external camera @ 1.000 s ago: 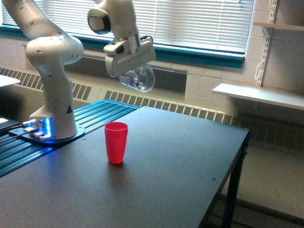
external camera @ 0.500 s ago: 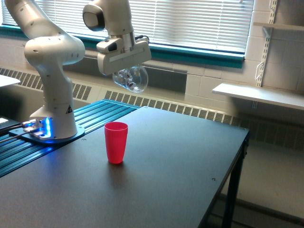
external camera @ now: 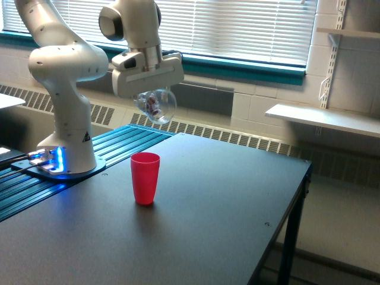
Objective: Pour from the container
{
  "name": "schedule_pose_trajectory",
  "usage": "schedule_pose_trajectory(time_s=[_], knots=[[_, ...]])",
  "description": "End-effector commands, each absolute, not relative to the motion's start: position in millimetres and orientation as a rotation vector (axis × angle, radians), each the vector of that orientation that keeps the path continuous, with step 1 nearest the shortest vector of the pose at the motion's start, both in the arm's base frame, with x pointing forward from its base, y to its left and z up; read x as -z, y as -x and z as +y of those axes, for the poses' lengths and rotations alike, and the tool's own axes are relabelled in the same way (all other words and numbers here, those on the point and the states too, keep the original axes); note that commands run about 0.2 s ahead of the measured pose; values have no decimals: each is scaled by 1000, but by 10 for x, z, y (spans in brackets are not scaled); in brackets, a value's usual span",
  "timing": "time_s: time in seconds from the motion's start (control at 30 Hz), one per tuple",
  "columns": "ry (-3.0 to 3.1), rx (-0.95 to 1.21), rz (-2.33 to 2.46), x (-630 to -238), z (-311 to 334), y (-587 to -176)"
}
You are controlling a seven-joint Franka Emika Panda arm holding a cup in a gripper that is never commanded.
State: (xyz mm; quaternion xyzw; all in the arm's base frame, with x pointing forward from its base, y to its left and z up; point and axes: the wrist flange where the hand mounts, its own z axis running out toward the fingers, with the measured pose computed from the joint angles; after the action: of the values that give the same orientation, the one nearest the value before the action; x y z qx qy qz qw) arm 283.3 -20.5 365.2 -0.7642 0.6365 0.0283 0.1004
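My gripper [external camera: 152, 96] is shut on the container [external camera: 155, 105], a clear rounded cup with small dark reddish-brown pieces showing through its wall. The container hangs tilted below the white hand, well above the table. An opaque red plastic cup [external camera: 145, 177] stands upright on the dark table, almost directly below the container and a little to the exterior view's left of it. The fingers are mostly hidden behind the glass.
The arm's white base [external camera: 66, 142] sits on a blue-ribbed platform [external camera: 113, 148] at the exterior view's left. The dark table [external camera: 225, 225] ends at an edge on the right. A window with blinds and a radiator run along the back; white shelves [external camera: 323, 119] hang at right.
The gripper has carried the container toward the exterior view's left, bringing it over the red cup. The red cup has not moved.
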Motion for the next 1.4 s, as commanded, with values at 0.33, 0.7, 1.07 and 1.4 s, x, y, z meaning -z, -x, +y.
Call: schedule_pose_trajectory(time_s=[0.33, 0.7, 1.07, 1.4], knots=[[2285, -253, 1924, -3279, -399, -2696], [2261, -354, 1908, -3112, -434, -2675], [2243, -376, 1887, -3056, -434, -2678], [2215, -417, 1861, -3030, -440, -2652]])
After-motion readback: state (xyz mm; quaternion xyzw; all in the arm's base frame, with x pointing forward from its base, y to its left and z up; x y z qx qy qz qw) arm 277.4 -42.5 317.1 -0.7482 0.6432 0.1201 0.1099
